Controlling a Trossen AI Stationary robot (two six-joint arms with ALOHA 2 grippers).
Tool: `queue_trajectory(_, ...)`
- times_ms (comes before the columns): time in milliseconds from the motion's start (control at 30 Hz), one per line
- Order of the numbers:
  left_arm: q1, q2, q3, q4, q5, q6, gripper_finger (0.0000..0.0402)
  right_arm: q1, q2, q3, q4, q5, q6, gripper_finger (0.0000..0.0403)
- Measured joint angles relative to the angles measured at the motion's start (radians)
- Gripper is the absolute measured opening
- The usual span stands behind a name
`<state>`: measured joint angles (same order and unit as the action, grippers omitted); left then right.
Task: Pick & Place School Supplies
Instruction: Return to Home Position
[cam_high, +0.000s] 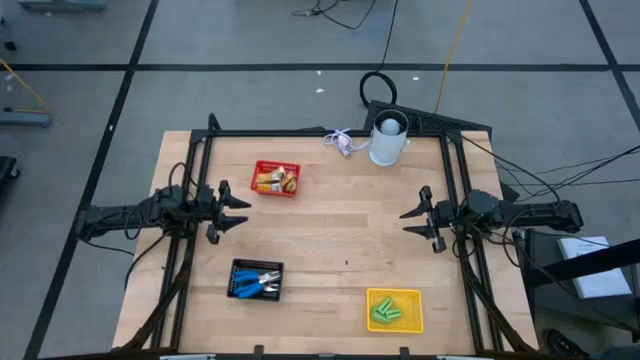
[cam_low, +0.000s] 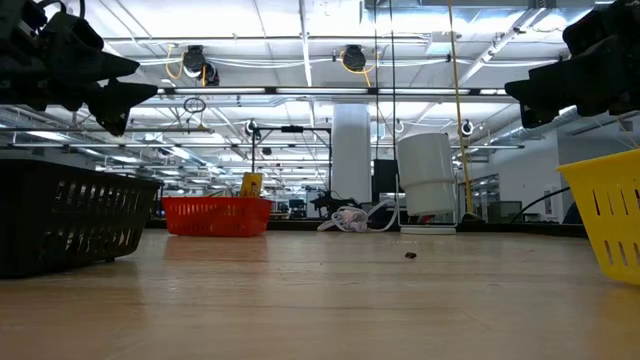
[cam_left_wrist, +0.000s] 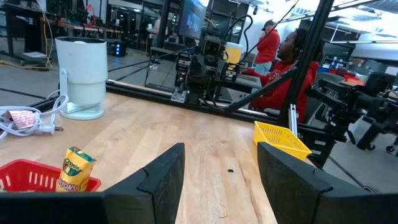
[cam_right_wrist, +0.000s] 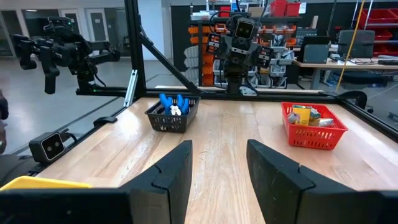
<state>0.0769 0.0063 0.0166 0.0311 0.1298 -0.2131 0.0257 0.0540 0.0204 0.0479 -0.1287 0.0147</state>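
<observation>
The school supplies lie sorted in three mesh baskets. Small snack bags (cam_high: 276, 181) fill the red basket (cam_high: 262, 168) at the far left. Blue-handled pliers (cam_high: 262, 281) lie in the black basket (cam_high: 240, 270) at the near left. Green bars (cam_high: 386, 313) lie in the yellow basket (cam_high: 412, 297) at the near right. My left gripper (cam_high: 240, 213) hovers open at the table's left side, pointing level toward the right. My right gripper (cam_high: 408, 222) hovers open at the right side, facing it. Nothing is between either pair of fingers (cam_left_wrist: 163, 177) (cam_right_wrist: 173, 168).
A white cylindrical cup (cam_high: 388, 140) stands at the far edge, with a white cord and tag (cam_high: 343, 142) beside it. A dark speck (cam_high: 347, 264) lies on the bare wood mid-table. People sit beyond the table's right side (cam_left_wrist: 280, 59). Black frame rails run along both sides.
</observation>
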Motion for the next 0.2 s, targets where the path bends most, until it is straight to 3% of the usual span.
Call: queue_trajectory(200, 0.000, 0.000, 0.000, 0.000, 0.000, 0.000, 0.0205, 0.000, 0.000, 0.000, 0.000, 0.000, 0.000, 0.0143)
